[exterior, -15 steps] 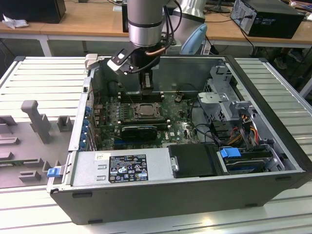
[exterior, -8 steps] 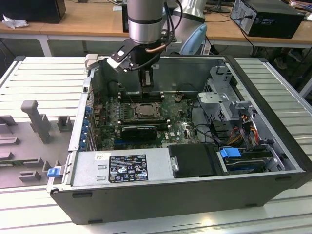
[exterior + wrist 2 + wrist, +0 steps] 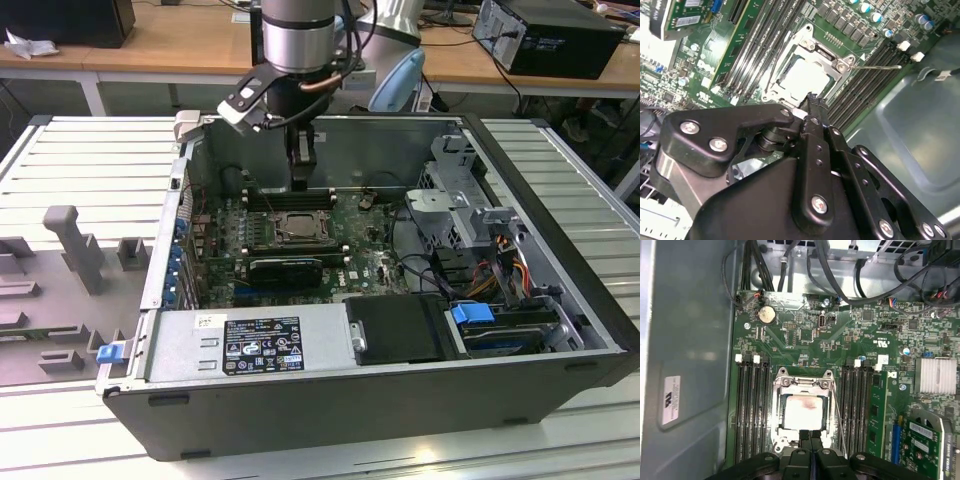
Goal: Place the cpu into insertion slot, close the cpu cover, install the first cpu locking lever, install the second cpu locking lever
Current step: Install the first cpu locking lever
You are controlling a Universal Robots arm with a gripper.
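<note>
The cpu (image 3: 802,412) lies flat in the slot (image 3: 777,440), its silver top showing through the window of the cover (image 3: 802,384), which appears folded down over it. The gripper (image 3: 810,436) stands at the slot's edge, fingers together, nothing visible between them. 1 thin wire lever (image 3: 836,415) runs just beside the slot. The cpu is judged light, rigid and fragile: hold it by its edges only. The lever looks springy: take it at its free end.

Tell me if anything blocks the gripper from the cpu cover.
Nothing visible does. In the first wrist view, the gripper sits right at the edge of the cpu cover, which lies flat over the cpu.
</note>
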